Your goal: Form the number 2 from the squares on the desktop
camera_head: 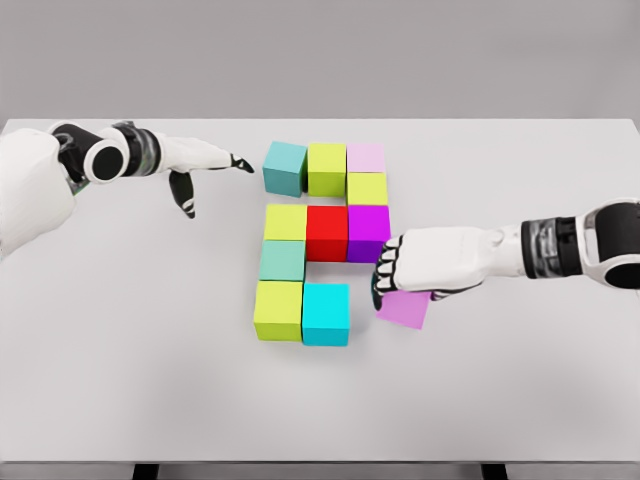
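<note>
Coloured cubes form a figure on the white table (120, 380). Top row: teal cube (284, 167), lime cube (326, 167), pale pink cube (366, 158). Below it sits a yellow-green cube (367, 188). Middle row: yellow-green cube (285, 222), red cube (326, 233), purple cube (367, 230). Under the left end are a teal-green cube (282, 260) and a lime cube (278, 310), with a cyan cube (326, 314) beside it. My right hand (392, 275) has its fingers curled over a violet cube (403, 309), right of the cyan one. My left hand (205, 165) hovers open left of the top row.
The table's front edge runs along the bottom of the view, with dark legs below. The back edge lies just behind the top row of cubes.
</note>
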Controlling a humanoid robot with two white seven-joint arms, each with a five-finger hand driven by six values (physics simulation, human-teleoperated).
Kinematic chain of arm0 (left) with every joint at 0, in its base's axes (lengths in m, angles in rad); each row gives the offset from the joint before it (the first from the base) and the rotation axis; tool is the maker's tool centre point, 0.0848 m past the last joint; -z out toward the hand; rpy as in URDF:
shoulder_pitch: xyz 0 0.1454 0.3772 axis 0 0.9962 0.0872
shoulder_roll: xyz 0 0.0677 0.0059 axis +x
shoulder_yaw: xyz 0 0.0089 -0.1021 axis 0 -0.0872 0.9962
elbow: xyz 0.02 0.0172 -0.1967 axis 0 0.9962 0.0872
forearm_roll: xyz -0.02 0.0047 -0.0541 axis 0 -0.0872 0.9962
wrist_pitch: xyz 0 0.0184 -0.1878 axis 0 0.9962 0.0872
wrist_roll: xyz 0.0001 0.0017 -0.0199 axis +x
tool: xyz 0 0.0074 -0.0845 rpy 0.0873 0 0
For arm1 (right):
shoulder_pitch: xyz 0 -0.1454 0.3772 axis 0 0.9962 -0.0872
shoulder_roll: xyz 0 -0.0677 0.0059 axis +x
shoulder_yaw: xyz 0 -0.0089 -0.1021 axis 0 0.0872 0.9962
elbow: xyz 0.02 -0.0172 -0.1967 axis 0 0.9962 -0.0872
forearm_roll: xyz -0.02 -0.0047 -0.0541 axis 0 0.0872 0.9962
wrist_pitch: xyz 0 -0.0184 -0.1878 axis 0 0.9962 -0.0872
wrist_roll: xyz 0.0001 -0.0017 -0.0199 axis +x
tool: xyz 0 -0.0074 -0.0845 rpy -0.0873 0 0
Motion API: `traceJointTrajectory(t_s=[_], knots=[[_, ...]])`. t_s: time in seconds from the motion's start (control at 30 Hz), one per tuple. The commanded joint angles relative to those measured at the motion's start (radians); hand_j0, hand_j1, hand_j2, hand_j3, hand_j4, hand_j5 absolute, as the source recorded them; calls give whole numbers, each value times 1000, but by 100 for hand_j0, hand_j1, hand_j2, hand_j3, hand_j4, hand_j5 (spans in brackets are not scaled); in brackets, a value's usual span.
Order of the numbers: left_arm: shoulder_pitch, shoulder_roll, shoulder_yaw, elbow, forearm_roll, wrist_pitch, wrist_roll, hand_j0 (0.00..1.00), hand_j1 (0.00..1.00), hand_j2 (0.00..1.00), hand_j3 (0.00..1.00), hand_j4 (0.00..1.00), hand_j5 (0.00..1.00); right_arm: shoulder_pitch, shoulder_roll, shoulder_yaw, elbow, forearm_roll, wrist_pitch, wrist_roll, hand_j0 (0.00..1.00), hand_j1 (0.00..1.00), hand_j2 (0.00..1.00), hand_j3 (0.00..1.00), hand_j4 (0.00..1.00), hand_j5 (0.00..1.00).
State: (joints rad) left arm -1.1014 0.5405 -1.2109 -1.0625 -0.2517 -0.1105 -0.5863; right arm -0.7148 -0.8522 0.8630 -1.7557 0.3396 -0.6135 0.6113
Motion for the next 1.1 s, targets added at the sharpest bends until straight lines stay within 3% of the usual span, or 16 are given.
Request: traceJointTrajectory(t_s=[0.0, 0.23, 0.33, 0.4, 0.53, 0.63, 0.83, 0.9, 0.97, 1.07], knots=[[-2, -14, 1, 9, -4, 0, 0, 100, 100, 100, 100, 100, 100, 2, 12, 7, -1, -5, 3, 0, 62, 62, 62, 62, 62, 62], [-2, -27, 1, 9, -3, -1, 0, 100, 100, 100, 100, 100, 100, 0, 21, 28, -1, -4, 3, 0, 69, 69, 69, 69, 69, 69], [-2, -27, 1, 6, -3, -1, 0, 100, 100, 100, 100, 100, 100, 2, 16, 25, -1, -4, 3, 0, 76, 76, 76, 76, 76, 76], [0, -34, 1, 6, -3, -1, 0, 100, 100, 100, 100, 100, 100, 2, 13, 24, -1, -2, 3, 0, 92, 92, 92, 92, 92, 92], [-2, -36, 1, 3, -3, -1, 0, 100, 100, 100, 100, 100, 100, 3, -1, 11, -1, -1, 3, 0, 99, 99, 99, 99, 99, 99], [-2, -36, 1, 3, -3, -1, -1, 100, 100, 100, 100, 100, 100, 5, -31, -51, 1, -2, 3, 0, 100, 100, 100, 100, 100, 100], [0, -47, 1, 1, -1, -1, 0, 100, 100, 100, 100, 100, 100, 6, -31, -111, 16, -17, 3, 0, 100, 100, 100, 100, 100, 100], [0, -48, 1, 1, -1, -1, 0, 100, 100, 100, 100, 100, 100, 18, -36, -160, 51, -59, 3, 0, 100, 100, 100, 100, 100, 100], [0, -47, 1, 3, -1, -1, -1, 100, 100, 100, 100, 100, 100, 20, -62, -173, 65, -59, 3, 0, 100, 100, 100, 100, 100, 100], [0, -36, 5, 7, 2, 0, 0, 100, 100, 100, 100, 100, 100, 29, -163, -170, 67, -59, 3, 0, 100, 100, 100, 100, 100, 100]])
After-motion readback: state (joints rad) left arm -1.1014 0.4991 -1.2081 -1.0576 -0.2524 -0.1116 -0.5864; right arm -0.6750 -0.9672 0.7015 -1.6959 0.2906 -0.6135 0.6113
